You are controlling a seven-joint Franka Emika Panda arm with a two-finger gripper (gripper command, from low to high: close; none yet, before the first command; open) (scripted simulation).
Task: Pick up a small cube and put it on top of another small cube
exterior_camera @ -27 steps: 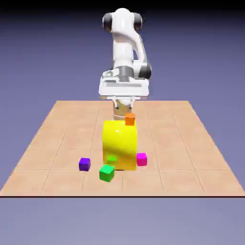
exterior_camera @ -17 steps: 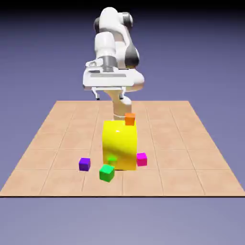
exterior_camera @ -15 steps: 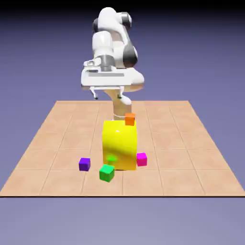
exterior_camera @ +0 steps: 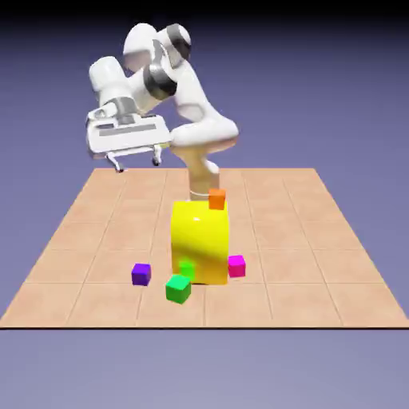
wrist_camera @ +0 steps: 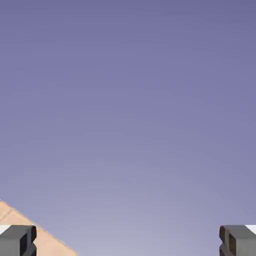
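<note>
The small purple cube [exterior_camera: 141, 274] lies on the tiled table [exterior_camera: 319, 240] near its front, left of the big yellow block [exterior_camera: 200, 241]. My gripper [exterior_camera: 138, 164] hangs high over the table's far left part, well away from the purple cube. Its jaws are open and nothing is between them. In the hand view my gripper [wrist_camera: 128, 241] shows two wide-apart grey fingertips [wrist_camera: 17, 240] with only backdrop between them. No cube shows there, only a corner of the table [wrist_camera: 50, 246] at the bottom left.
A green cube [exterior_camera: 178, 288] sits in front of the yellow block and a magenta cube [exterior_camera: 236, 266] at its right side. An orange cube [exterior_camera: 216, 199] shows at the block's top far edge.
The arm has swung from above the yellow block toward the exterior view's left, carrying the hand with it. The jaws stayed open. No cube has moved.
</note>
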